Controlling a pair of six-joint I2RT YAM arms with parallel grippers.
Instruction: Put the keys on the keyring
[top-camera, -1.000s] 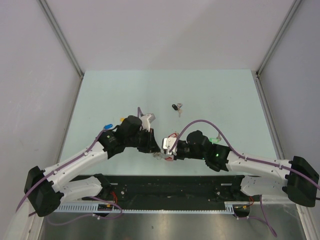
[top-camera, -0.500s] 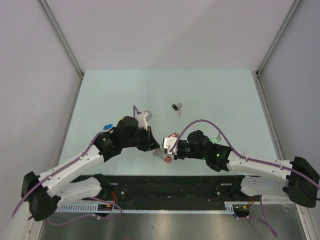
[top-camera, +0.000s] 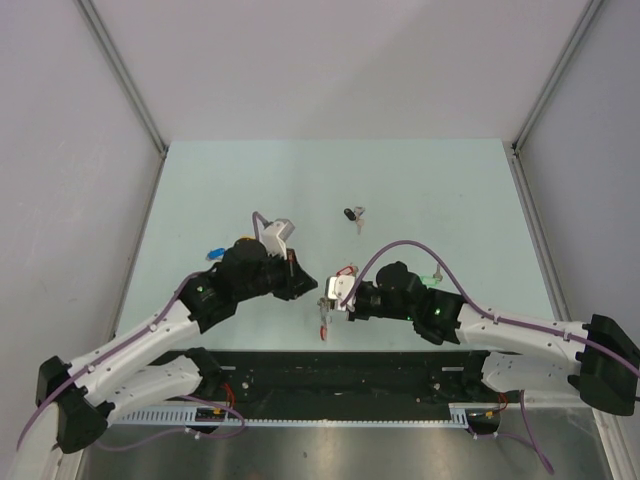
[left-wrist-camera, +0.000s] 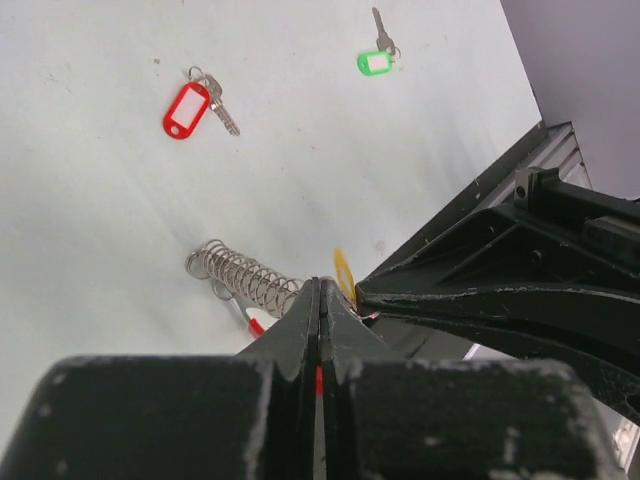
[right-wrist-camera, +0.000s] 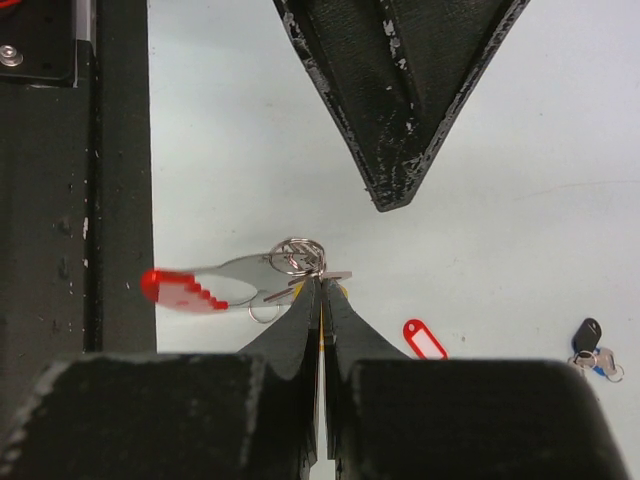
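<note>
My right gripper (top-camera: 327, 303) (right-wrist-camera: 320, 282) is shut on the yellow-tagged key (right-wrist-camera: 321, 330), seen as a yellow sliver between its jaws. The keyring (top-camera: 322, 320) hangs from that key above the table's near edge: red band (right-wrist-camera: 185, 288), pale grey part (right-wrist-camera: 240, 268), small silver rings (right-wrist-camera: 297, 255). The left wrist view shows its coiled grey chain (left-wrist-camera: 240, 278) and the yellow tag (left-wrist-camera: 344, 275). My left gripper (top-camera: 310, 286) (left-wrist-camera: 320, 290) is shut, empty, just left of the keyring and apart from it. Loose keys: red tag (top-camera: 347, 270) (left-wrist-camera: 185, 108), green tag (top-camera: 437, 275) (left-wrist-camera: 375, 62), black tag (top-camera: 350, 213) (right-wrist-camera: 587, 332), blue tag (top-camera: 214, 252).
The black rail with the arm bases (top-camera: 330, 375) runs along the near table edge, right below the hanging keyring. The pale table (top-camera: 330, 180) is walled by grey panels on the left, right and far sides.
My left gripper has moved slightly up, away from the right gripper. The keyring now hangs from the right gripper alone and has swung down toward the near edge.
</note>
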